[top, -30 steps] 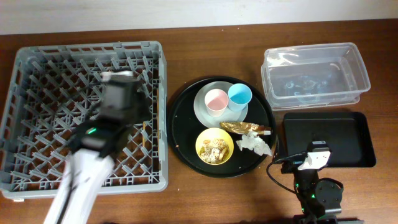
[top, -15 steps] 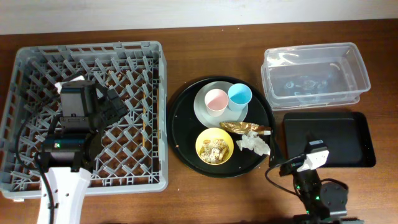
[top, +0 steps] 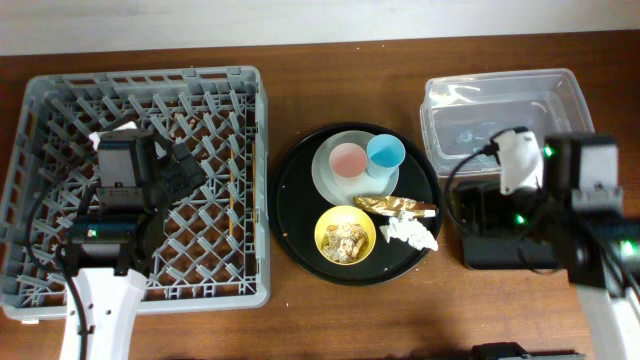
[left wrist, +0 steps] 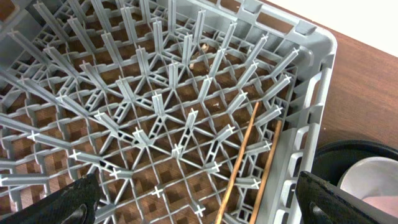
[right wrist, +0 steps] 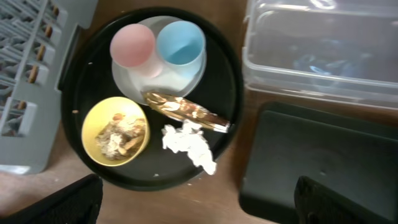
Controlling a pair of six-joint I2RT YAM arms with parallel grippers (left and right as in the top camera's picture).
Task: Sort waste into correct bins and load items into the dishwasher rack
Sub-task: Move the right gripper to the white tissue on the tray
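The grey dishwasher rack (top: 40, 100) fills the left side, and the chopsticks (top: 235, 215) (left wrist: 239, 162) lie in it by its right wall. My left gripper (top: 183, 168) (left wrist: 199, 208) hovers open over the rack, holding nothing. On the round black tray (top: 290, 200) the plate (top: 325, 180) carries the pink cup (top: 348, 160) (right wrist: 132, 45) and the blue cup (top: 385, 153) (right wrist: 180, 43). In front of it are the yellow bowl (top: 328, 225) with food scraps (right wrist: 118, 134), the foil wrapper (top: 395, 205) (right wrist: 186, 111) and the tissue (top: 410, 233) (right wrist: 189, 143). My right gripper (top: 478, 210) (right wrist: 199, 199) hangs open over the left end of the black bin (right wrist: 311, 168).
The clear tub (top: 505, 115) (right wrist: 323, 56) stands at the back right. The right arm covers much of the black bin (top: 575, 255) in front of it. Bare wooden table shows along the front edge.
The left gripper opened and drew back to the left over the rack. The right arm rose and now hangs over the black bin's left end.
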